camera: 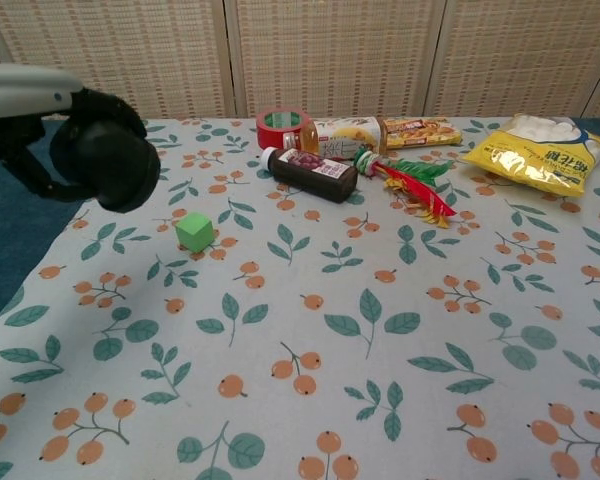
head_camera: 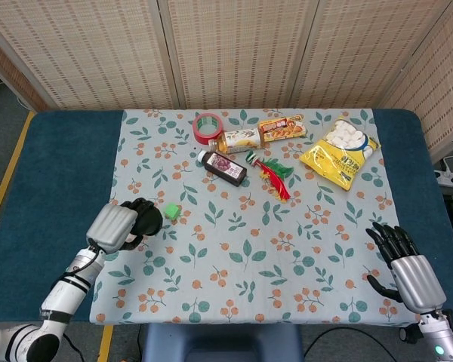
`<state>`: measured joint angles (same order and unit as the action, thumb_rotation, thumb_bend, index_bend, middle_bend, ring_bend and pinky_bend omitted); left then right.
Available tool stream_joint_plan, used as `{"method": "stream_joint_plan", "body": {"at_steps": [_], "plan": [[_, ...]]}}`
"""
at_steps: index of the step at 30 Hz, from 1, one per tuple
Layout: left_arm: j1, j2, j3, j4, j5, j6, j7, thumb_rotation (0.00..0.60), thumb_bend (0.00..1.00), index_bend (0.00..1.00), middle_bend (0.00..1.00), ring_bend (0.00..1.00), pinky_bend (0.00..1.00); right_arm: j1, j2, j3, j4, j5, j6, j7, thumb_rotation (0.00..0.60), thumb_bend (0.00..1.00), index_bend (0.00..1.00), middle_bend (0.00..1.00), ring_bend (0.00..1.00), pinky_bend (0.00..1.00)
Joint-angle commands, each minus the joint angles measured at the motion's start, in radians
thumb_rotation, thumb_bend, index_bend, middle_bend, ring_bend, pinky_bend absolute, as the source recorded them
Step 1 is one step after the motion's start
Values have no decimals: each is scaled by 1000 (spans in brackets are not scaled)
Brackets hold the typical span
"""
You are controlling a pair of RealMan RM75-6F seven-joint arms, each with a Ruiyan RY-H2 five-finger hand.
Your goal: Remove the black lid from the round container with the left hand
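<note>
Floral cloth covers the table (head_camera: 60,162), and at the chest view's upper left the left hand (camera: 40,135) grasps the round black container (camera: 108,165) clear of the cloth, swinging it up and down; right hand (head_camera: 408,264) lies released.

A green cube (camera: 194,231) sits on the floral tablecloth (camera: 380,330). Farther back lie a red tape roll (camera: 282,128), a dark bottle on its side (camera: 309,172), an amber bottle on its side, a snack packet (camera: 348,133) (camera: 420,130), a red-and-green wrapper (camera: 412,184), and a yellow marshmallow bag (camera: 542,151) at far right
</note>
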<state>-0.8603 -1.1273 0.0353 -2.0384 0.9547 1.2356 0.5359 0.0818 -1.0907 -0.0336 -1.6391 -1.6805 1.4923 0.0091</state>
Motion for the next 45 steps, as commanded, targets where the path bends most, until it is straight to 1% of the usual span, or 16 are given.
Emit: {"method": "stream_joint_plan", "body": {"at_steps": [1, 5, 7, 10, 13, 15, 20, 22, 25, 28, 31, 34, 36, 37, 40, 45], "plan": [[12, -30, 5, 72, 14, -77, 0, 600, 764, 708, 807, 697, 907, 6, -6, 0, 1, 4, -15, -12, 600, 175, 0, 0, 0, 0], [14, -137, 11, 274, -107, -191, -17, 600, 761, 709, 807, 697, 907, 8, -8, -2, -2, 6, -24, -22, 600, 176, 0, 0, 0, 0], [36, -164, 1, 337, -109, -213, -77, 600, 758, 710, 808, 697, 906, 7, -7, -4, -5, 4, -23, -22, 600, 176, 0, 0, 0, 0], [55, -151, -10, 364, -66, -235, -141, 600, 757, 710, 807, 697, 906, 5, -5, -3, -6, 4, -16, -21, 600, 175, 0, 0, 0, 0], [65, -104, -33, 312, 4, -209, -173, 600, 757, 711, 808, 697, 906, 3, -4, -1, -6, 5, -11, -17, 600, 175, 0, 0, 0, 0], [73, -49, -68, 229, 85, -153, -198, 600, 757, 711, 808, 697, 906, 1, -3, -2, -7, 2, -6, -15, 600, 175, 0, 0, 0, 0], [103, 54, -104, 39, 243, -54, -196, 600, 757, 711, 808, 697, 905, -4, -1, -2, -7, -2, 7, -11, 600, 175, 0, 0, 0, 0], [109, 69, -103, -6, 278, -51, -196, 600, 757, 711, 808, 697, 905, -4, -1, -1, -5, 1, 5, -12, 600, 175, 0, 0, 0, 0], [107, 79, -93, -36, 307, -104, -238, 600, 755, 709, 807, 697, 905, 1, -6, 2, -2, 8, -7, -16, 600, 175, 0, 0, 0, 0], [85, 58, -88, 35, 252, -182, -226, 600, 753, 708, 808, 697, 903, 8, -11, 4, -1, 15, -22, -25, 600, 175, 0, 0, 0, 0], [66, -2, -76, 150, 137, -244, -164, 600, 753, 708, 810, 697, 901, 10, -13, 5, -1, 16, -25, -30, 600, 175, 0, 0, 0, 0], [39, -93, -41, 320, -10, -353, -110, 600, 752, 706, 810, 697, 899, 12, -15, 3, -2, 18, -32, -36, 600, 175, 0, 0, 0, 0], [35, -130, -31, 380, -41, -345, -64, 600, 752, 705, 809, 697, 896, 12, -15, 3, -2, 19, -34, -39, 600, 175, 0, 0, 0, 0], [39, -146, -31, 399, -40, -307, -30, 600, 752, 704, 809, 697, 895, 11, -15, 4, -4, 21, -32, -39, 600, 175, 0, 0, 0, 0], [57, -145, -39, 365, -15, -218, 16, 600, 753, 705, 810, 697, 895, 9, -15, 6, -3, 24, -26, -38, 600, 175, 0, 0, 0, 0], [50, -96, -6, 221, -29, -187, 165, 600, 753, 703, 809, 697, 895, 13, -15, 5, -4, 20, -31, -39, 600, 175, 0, 0, 0, 0]]}}
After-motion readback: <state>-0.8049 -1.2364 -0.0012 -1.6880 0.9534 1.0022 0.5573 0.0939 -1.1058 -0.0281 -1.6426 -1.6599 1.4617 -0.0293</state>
